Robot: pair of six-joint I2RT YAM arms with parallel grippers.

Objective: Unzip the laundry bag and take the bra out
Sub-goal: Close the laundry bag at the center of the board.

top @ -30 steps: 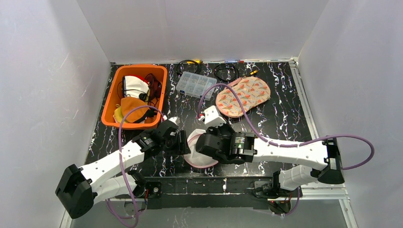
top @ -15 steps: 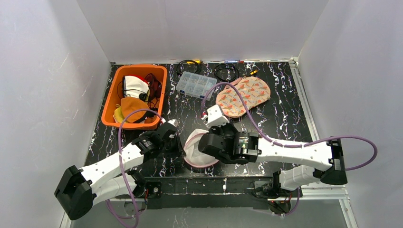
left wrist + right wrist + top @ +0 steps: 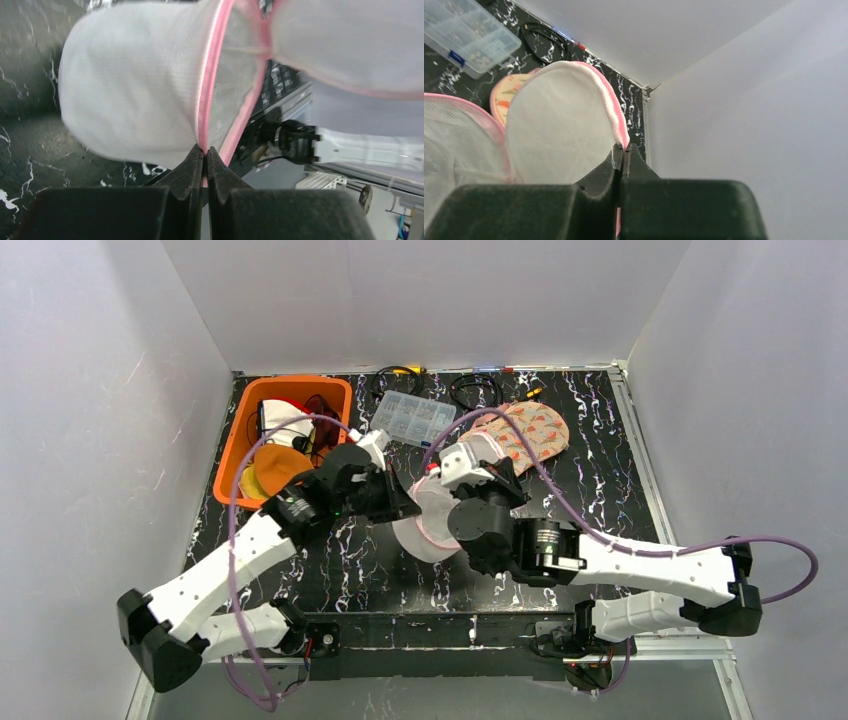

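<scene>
Since a second ago both arms have swung up and away from the near edge. The laundry bag (image 3: 424, 528), which then lay low on the bench (image 3: 600, 490) between them, now hangs lifted at mid-bench. The left tool (image 3: 205, 152), then partly open, has closed.

Nearest observation: the left tool is pinched tight on the pink zip tape (image 3: 212, 75) at the lower rim of the white mesh dome. The right tool (image 3: 623, 150) is likewise clamped on the pink edging of the other lobe, so the bag is strung between the two.

From the left wrist view the pink edges appear parted, with grey mesh showing between them. How far the zip has run I cannot tell. The slider is not made out. The bra is not visible and is presumably inside the mesh.

Handling, as judged:
- The bag is light, soft and limp, and it sags between the grips.
- The mesh would likely stretch or snag.
- The tape is the firmer place to hold, close to the slider.
- The bra should be equally soft, and a strap or cup edge would suit a pinch.

Farther back stand an orange bin (image 3: 290, 381) of oddments, a clear compartment box (image 3: 412, 420), a patterned pad (image 3: 530, 430), and cables (image 3: 475, 390) at the far wall.
</scene>
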